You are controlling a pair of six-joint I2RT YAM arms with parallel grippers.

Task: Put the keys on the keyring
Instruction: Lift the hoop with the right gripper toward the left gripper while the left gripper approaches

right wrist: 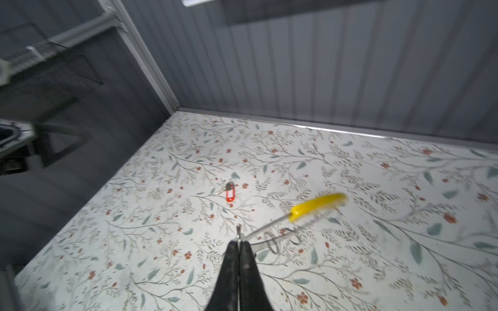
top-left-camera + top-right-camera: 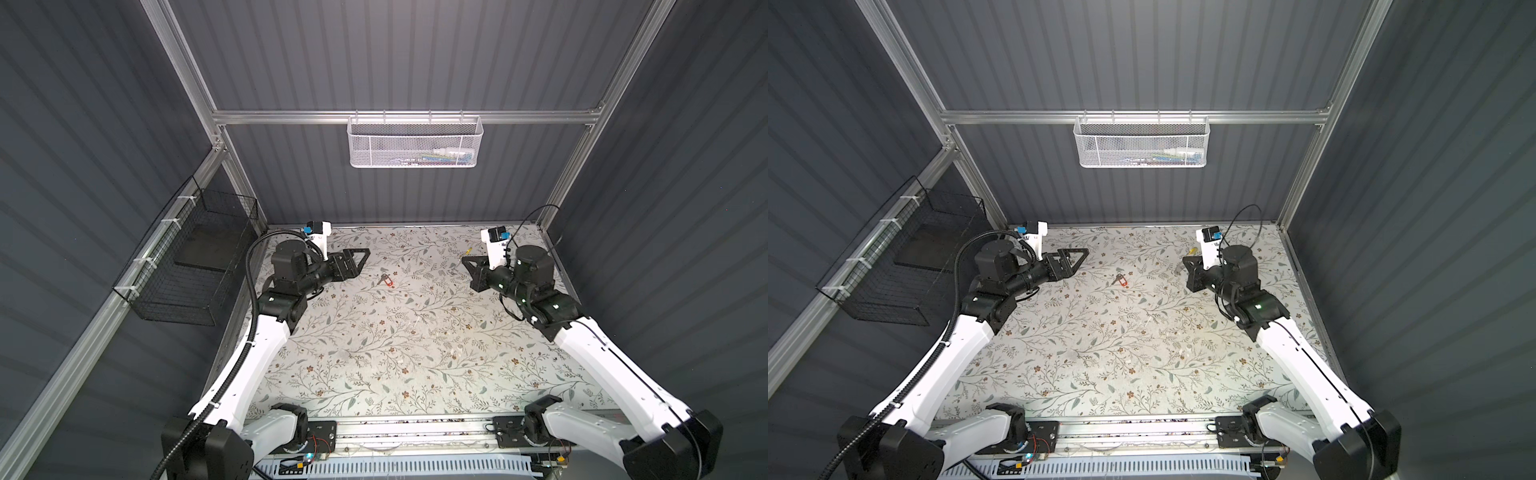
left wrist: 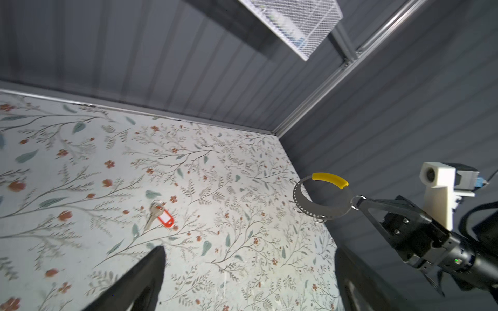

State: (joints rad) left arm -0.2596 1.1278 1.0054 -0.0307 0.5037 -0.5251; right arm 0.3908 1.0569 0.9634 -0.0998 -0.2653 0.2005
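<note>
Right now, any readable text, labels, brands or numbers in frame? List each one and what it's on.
No text is legible in any view.
On the key tag: pale label insert, no writing can be made out.
On the packets in the white mesh basket: printing too small and blurred to read.
On the keyring: no markings visible.

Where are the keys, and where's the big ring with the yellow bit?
keys (image 3: 165, 218), left wrist view, on the red tag.
keyring (image 3: 330, 180), left wrist view, on its yellow section.
</note>
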